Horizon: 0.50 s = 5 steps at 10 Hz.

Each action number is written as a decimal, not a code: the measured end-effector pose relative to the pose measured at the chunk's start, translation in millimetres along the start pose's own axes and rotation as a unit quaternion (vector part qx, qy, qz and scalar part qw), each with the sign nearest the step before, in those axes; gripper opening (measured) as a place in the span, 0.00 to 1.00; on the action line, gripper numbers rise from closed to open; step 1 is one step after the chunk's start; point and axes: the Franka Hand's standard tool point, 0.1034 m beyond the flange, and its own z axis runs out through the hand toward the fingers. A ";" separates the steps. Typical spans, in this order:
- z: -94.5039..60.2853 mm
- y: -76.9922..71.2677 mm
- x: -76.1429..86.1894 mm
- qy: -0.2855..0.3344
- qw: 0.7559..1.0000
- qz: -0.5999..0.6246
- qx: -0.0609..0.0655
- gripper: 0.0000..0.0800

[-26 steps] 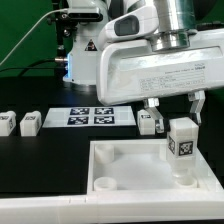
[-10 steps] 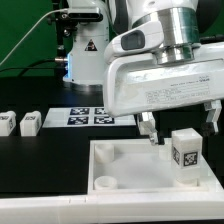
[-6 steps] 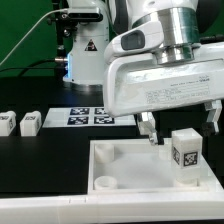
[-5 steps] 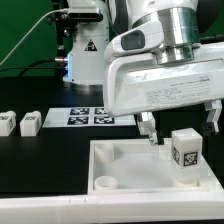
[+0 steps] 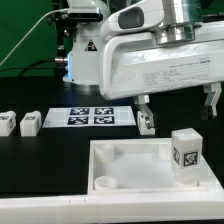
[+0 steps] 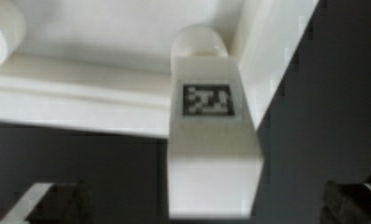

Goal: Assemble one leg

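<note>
- Gripper [image 5: 180, 112] – held above the work with the jaws spread wide and nothing between them; no contact with any part is seen
- Fingers [image 6: 50, 203] – in the wrist view they are shown standing apart on either side of the leg, clear of its faces
- Leg [image 5: 184, 156] – found upright in the corner of the white tray-like piece [image 5: 128, 160] on the exterior view's right, its tag [image 6: 207, 98] turned outward and unsupported by the tool
- Seating – the leg's foot is judged to be entered in the corner socket; whether it is fully driven home cannot be told
- Progress – the one leg asked for is judged placed; whether any work is left at the joint cannot be told
- Two loose white posts [image 5: 29, 122] – lying untouched close together at the exterior view's left, near the marker board [image 5: 92, 116]
- Remaining sockets – the one visible at the near corner is unfilled
</note>
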 end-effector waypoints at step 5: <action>14.3 1.3 13.5 -0.159 0.987 0.003 0.021 0.81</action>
